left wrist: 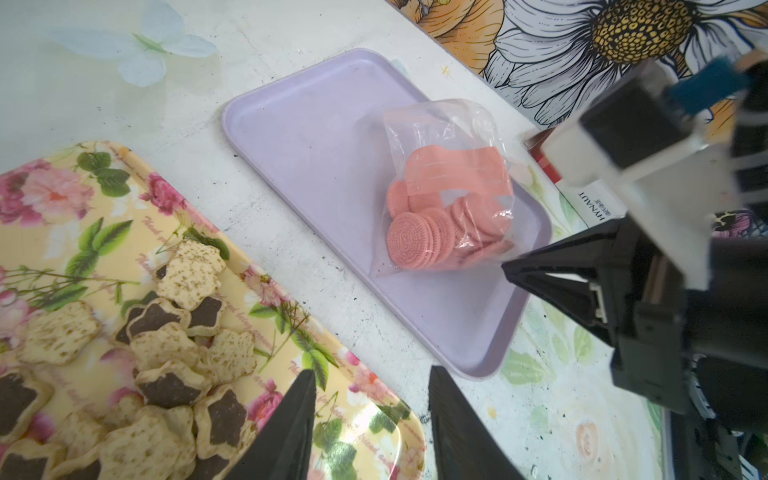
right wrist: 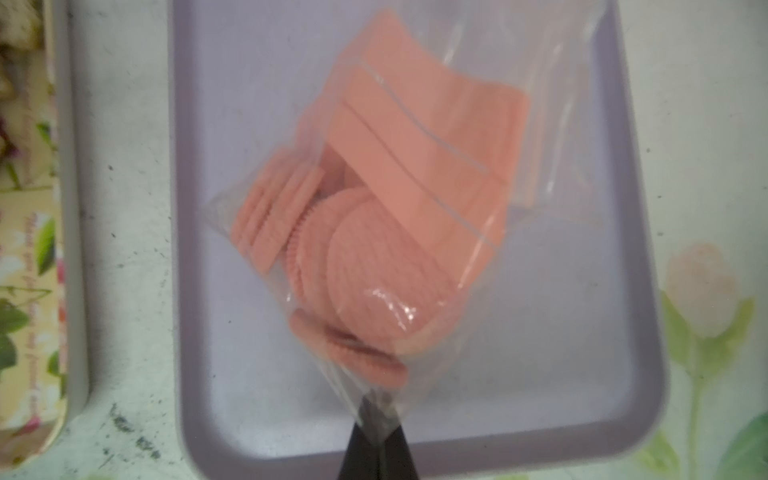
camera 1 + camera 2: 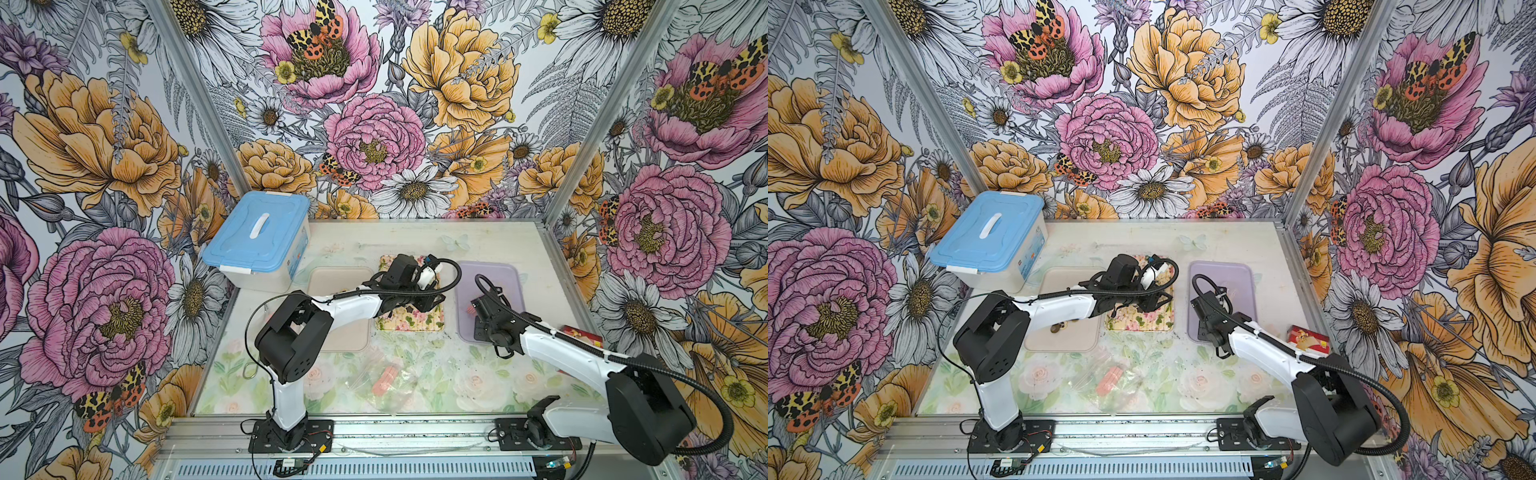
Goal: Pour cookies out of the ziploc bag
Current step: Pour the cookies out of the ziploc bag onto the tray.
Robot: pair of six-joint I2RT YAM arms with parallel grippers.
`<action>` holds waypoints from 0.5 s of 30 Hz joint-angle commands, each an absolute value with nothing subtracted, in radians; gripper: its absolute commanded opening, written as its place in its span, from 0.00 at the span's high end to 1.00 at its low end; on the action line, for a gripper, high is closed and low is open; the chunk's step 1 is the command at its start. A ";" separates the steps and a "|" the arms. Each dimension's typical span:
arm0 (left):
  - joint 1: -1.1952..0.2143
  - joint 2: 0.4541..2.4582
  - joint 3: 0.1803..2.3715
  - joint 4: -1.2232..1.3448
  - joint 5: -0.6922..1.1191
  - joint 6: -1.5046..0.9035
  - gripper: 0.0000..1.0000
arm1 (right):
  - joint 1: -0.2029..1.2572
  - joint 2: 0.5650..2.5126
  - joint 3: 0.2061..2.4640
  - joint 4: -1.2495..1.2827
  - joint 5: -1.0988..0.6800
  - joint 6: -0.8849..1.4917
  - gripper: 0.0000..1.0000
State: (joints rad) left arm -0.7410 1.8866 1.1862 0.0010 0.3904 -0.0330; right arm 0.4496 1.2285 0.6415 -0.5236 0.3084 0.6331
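Note:
A clear ziploc bag (image 2: 415, 137) with a pink band lies on the lilac tray (image 2: 232, 374). Inside it are the cookies (image 2: 374, 266), several flat pink discs. My right gripper (image 2: 376, 409) is shut on one corner of the bag, low over the tray's near end. The left wrist view shows the same bag (image 1: 449, 124), its pink cookies (image 1: 409, 243) and the right gripper's fingers (image 1: 540, 278) at its edge. My left gripper (image 1: 372, 374) is open and holds nothing. It hangs above the corner of the floral tray (image 1: 137, 166), beside the lilac tray (image 1: 316, 137).
Star cookies (image 1: 178, 332), dark and cream, lie loose on the floral tray. A beige tray (image 3: 1054, 282) holds a few cookies. An emptied clear bag (image 3: 386, 380) lies near the front edge. A blue-lidded box (image 3: 257, 237) stands back left, a red box (image 3: 582, 334) at the right.

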 commanded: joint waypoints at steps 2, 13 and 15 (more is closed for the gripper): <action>-0.792 1.965 1.222 0.033 0.398 0.022 0.54 | 0.362 1.180 0.655 -0.534 0.257 0.543 1.00; -0.939 2.096 1.354 -0.005 0.256 0.097 0.54 | 0.269 1.182 0.641 -0.453 0.078 0.479 1.00; -0.957 2.116 1.400 -0.062 0.215 0.116 0.53 | 0.265 1.164 0.634 -0.448 0.074 0.480 1.00</action>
State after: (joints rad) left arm -0.9428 2.1014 1.3388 -0.0105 0.2966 0.0597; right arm 0.2729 1.1931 0.6434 -0.4854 0.1093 0.4995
